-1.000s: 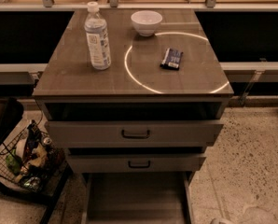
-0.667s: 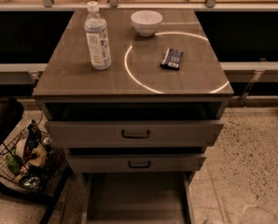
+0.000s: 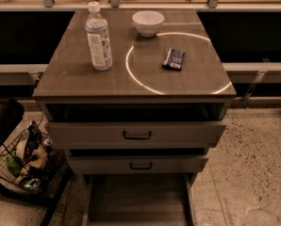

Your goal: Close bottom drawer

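Observation:
The bottom drawer [image 3: 138, 201] is pulled far out of the cabinet at the bottom middle of the camera view; its flat grey-brown floor and thin side walls run off the lower edge. Above it sit the middle drawer [image 3: 138, 165] with a small dark handle and the widest drawer [image 3: 136, 135] with a dark loop handle, both slightly open. The gripper is not in view anywhere in the frame.
On the cabinet top [image 3: 70, 76] stand a water bottle [image 3: 98, 37], a white bowl [image 3: 148, 22] and a dark snack packet [image 3: 173, 59]. A wire basket [image 3: 22, 166] of items sits on the floor at left. Speckled floor [image 3: 253, 159] lies to the right.

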Controlling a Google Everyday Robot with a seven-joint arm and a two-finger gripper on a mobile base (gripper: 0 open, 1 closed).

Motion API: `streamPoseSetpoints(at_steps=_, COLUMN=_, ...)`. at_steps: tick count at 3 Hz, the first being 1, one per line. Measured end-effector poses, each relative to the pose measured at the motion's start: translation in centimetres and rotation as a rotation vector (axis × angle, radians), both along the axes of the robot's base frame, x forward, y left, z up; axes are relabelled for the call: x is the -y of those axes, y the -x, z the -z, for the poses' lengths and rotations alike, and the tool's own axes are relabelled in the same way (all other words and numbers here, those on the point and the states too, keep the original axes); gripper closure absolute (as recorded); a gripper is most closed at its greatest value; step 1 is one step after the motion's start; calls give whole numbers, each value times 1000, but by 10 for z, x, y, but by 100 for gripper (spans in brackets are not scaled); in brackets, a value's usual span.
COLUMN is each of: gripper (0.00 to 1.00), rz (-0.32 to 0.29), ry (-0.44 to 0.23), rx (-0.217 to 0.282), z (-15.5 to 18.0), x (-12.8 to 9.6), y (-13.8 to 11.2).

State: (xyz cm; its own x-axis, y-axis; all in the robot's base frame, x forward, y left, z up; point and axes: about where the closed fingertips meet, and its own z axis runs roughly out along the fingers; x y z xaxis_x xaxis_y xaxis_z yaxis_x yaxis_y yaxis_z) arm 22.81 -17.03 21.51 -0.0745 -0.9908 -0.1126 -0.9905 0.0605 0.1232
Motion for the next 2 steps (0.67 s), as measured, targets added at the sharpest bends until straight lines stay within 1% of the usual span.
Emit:
streamPoseSetpoints(at_steps=1, gripper=100, rz=9, ry=-21, rx=3, z=10, x=-11, y=-6)
streamPoseSetpoints(at_steps=2, gripper=100, rz=0, ry=-37, rx=19, z=36, x=-31, y=-27)
